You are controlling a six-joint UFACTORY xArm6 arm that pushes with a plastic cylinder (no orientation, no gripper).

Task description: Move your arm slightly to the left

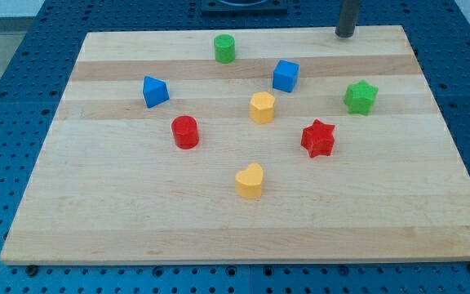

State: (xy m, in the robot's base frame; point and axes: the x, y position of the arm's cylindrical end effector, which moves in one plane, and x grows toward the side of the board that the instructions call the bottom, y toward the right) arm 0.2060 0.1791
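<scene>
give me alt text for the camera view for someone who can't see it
A wooden board holds eight small blocks, with my tip at the top right edge, clear of them all. Along the top: green cylinder, blue cube, green star. Lower: blue block, yellow hexagon, red cylinder, red star, yellow heart.

My tip [345, 34] rests at the desk's [431, 204] top edge, toward the view's right. Leftward along that edge, the way is open. The blue cube [285, 75] and green star [361, 97] sit below, apart from the tip.
</scene>
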